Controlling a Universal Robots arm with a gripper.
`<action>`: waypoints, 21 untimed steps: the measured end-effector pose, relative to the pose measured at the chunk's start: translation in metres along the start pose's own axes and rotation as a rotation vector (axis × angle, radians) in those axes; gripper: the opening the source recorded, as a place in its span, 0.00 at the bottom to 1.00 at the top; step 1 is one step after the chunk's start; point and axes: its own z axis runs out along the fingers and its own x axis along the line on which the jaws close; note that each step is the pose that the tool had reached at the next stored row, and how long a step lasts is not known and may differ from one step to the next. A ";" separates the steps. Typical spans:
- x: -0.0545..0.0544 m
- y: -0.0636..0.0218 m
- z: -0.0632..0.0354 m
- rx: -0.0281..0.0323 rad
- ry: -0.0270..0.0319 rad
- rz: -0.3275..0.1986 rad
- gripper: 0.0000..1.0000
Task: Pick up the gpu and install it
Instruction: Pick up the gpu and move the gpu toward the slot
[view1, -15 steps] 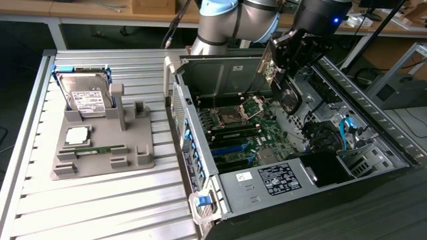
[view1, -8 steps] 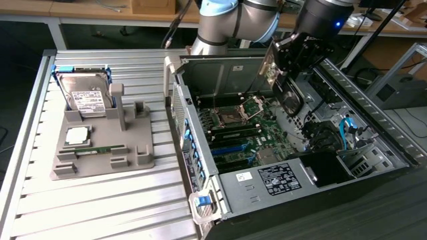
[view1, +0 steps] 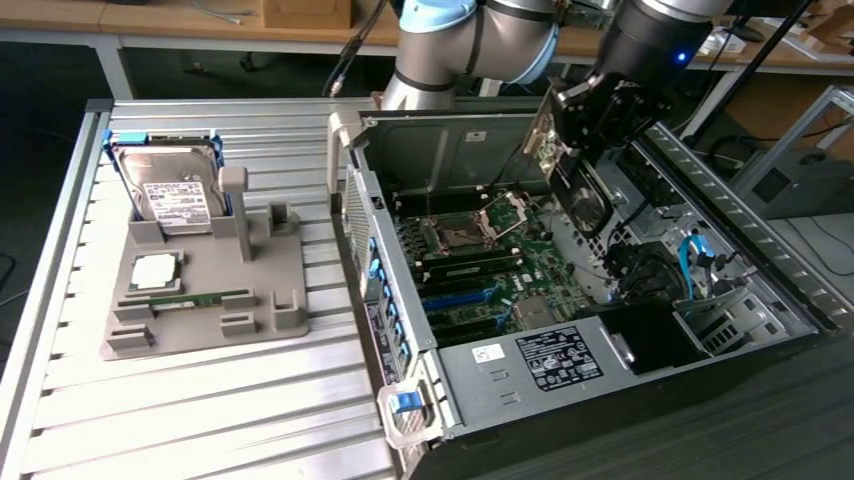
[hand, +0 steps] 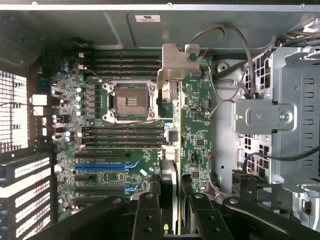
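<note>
No text legible anywhere; print too small on every label. Labels noted:
- white label (view1: 176, 203) on the hard drive (view1: 160, 162), in the grey holder (view1: 200, 300) beside the computer case (view1: 400, 330)
- black label with white print (view1: 558, 357) on the power supply (view1: 521, 388) inside the case, small white sticker (view1: 490, 353) just beside it
- white label with a dark mark (hand: 148, 18) on the case's inner wall

gpu (hand: 169, 175) edge-on, nothing readable.
</note>
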 end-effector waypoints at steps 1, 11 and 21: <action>-0.002 -0.0002 0.0010 0.0000 0.0004 0.000 0.27; -0.012 -0.0019 0.0084 -0.0001 0.0022 -0.002 0.27; -0.013 -0.0041 0.0188 0.0000 0.0025 -0.002 0.27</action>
